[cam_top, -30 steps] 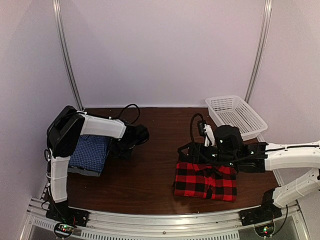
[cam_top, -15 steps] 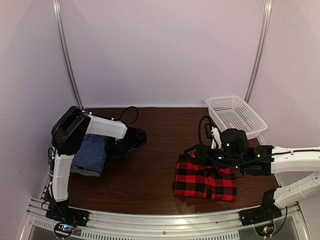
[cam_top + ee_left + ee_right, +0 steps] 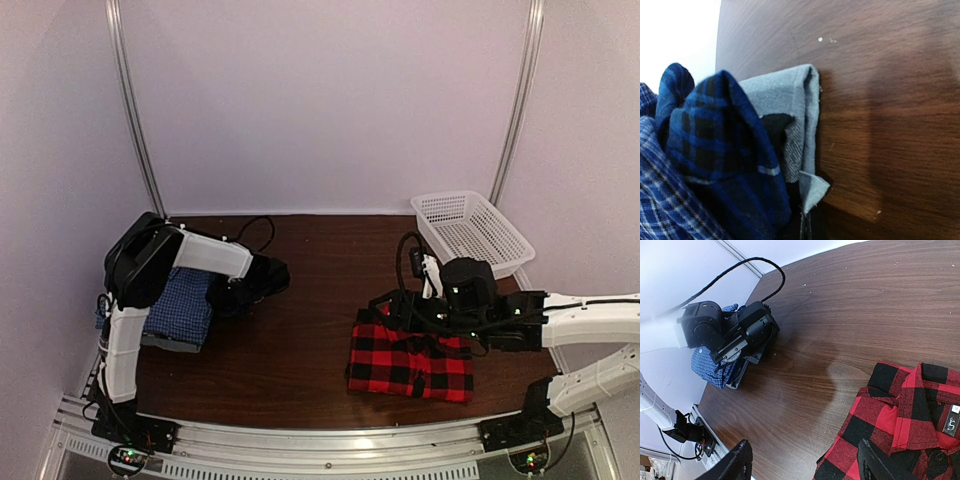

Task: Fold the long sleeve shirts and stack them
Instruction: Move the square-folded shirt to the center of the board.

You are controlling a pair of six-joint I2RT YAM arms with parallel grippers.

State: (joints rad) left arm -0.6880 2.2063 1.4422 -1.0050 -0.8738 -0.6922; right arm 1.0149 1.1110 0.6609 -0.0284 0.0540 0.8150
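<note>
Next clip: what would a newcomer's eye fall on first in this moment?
The red-and-black plaid shirt lies folded at the front right of the table, with the right gripper hanging open above its collar edge. At the left side, the left gripper is shut against a pile where a blue checked shirt lies on a grey shirt. A white mesh basket sits at the back right corner.

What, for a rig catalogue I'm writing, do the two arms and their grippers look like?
Both are alike: the left arm and right arm have white tubular links with black joint housings and loose black cables looping off the wrists. The left gripper and right gripper are black.
</note>
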